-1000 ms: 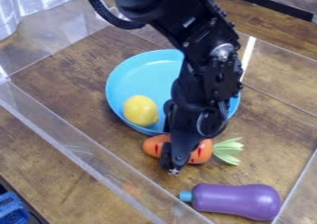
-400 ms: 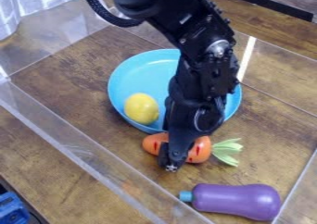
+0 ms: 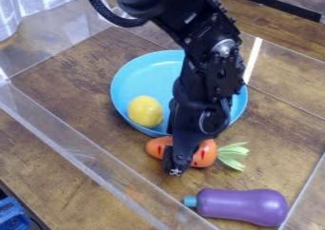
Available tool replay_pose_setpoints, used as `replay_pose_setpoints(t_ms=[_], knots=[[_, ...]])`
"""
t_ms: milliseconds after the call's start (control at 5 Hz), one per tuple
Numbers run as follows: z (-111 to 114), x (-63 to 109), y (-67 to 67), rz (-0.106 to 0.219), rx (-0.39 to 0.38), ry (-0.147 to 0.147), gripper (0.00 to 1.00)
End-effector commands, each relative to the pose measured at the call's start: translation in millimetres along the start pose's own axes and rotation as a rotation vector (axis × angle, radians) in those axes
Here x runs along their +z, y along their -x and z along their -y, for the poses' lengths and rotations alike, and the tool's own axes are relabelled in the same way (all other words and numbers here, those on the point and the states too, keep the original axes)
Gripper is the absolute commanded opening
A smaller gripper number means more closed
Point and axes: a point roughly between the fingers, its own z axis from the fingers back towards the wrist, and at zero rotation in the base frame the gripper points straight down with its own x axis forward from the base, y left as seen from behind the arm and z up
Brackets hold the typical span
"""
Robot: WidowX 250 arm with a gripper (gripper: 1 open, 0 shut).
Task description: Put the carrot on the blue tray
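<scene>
The carrot (image 3: 159, 149) lies on the wooden floor just in front of the blue tray (image 3: 132, 75), its light green top (image 3: 235, 152) pointing right. My gripper (image 3: 188, 161) points down onto the carrot's middle. It is open, with a dark finger on either side of the orange body, and it hides the carrot's centre. The carrot rests on the wood outside the tray's rim. The black arm rises over the tray's right half and covers it.
A yellow lemon (image 3: 144, 112) sits inside the tray at its front left. A purple eggplant (image 3: 238, 204) lies on the wood at the front right. Clear plastic walls (image 3: 51, 129) enclose the wooden floor on the left and front.
The fingers stand slightly wider around the carrot than a second ago. The arm and the carrot have stayed where they were.
</scene>
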Motion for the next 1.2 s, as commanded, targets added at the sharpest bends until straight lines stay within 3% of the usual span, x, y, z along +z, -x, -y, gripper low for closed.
replay_pose_setpoints(t_ms=[0, 200, 400, 1000], knots=[[-2.1, -15.4, 13.5, -0.042, 0.016, 0.040, 1.00], [-3.3, -16.6, 14.8, -0.044, 0.019, 0.046, 1.00], [-4.2, -16.9, 15.7, -0.045, 0.023, 0.053, 0.00], [-6.3, -17.4, 17.0, -0.042, 0.030, 0.063, 0.00]])
